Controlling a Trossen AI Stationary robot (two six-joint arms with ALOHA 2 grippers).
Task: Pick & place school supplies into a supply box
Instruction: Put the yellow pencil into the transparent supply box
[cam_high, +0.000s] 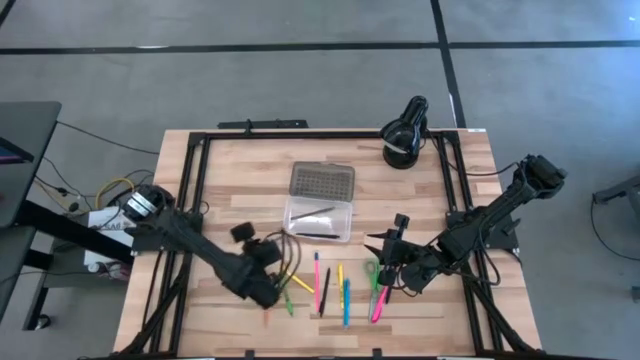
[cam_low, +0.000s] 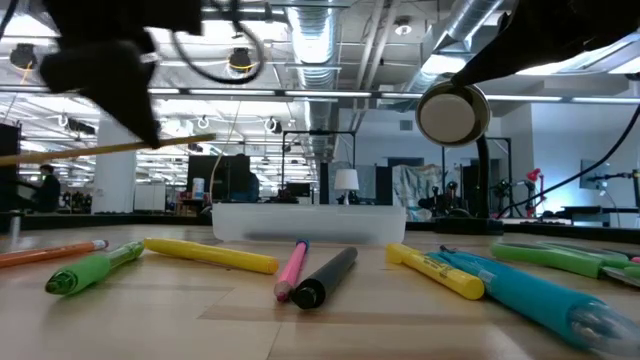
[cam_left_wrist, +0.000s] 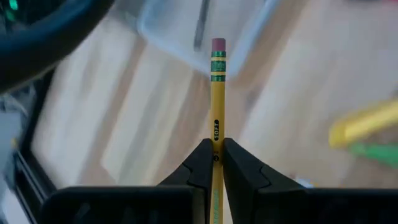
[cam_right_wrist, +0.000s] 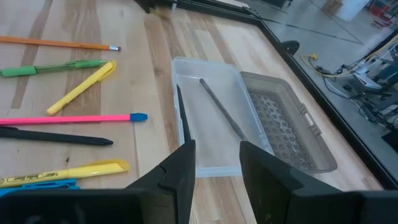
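Observation:
A yellow pencil (cam_left_wrist: 217, 93) with a pink eraser sits in my shut left gripper (cam_left_wrist: 216, 158), which hangs over the table's near left part (cam_high: 268, 292). In the low view the pencil (cam_low: 110, 148) floats above the table. The clear supply box (cam_high: 320, 218) stands open mid-table, its dotted lid (cam_high: 322, 180) folded back, and a grey pencil (cam_right_wrist: 221, 109) lies inside. Several pens and markers (cam_high: 335, 290) lie flat on the wood nearer the front edge. My right gripper (cam_right_wrist: 214, 165) hovers open to the box's near right (cam_high: 382, 262) with nothing between its fingers. My left gripper pinches the pencil's shaft (cam_left_wrist: 216, 144) between its two fingers. The pencil runs along the fingers, and its eraser end (cam_left_wrist: 218, 45) sticks out ahead of them toward the box. It is lifted clear of the table and lies nearly level.
A black round lamp (cam_high: 405, 135) stands at the far right corner. A black frame (cam_high: 190, 200) runs along the table's edges. An orange pencil (cam_right_wrist: 56, 43), a green pen (cam_right_wrist: 50, 67), a yellow highlighter (cam_right_wrist: 81, 87) and a pink pen (cam_right_wrist: 68, 118) lie between the two grippers.

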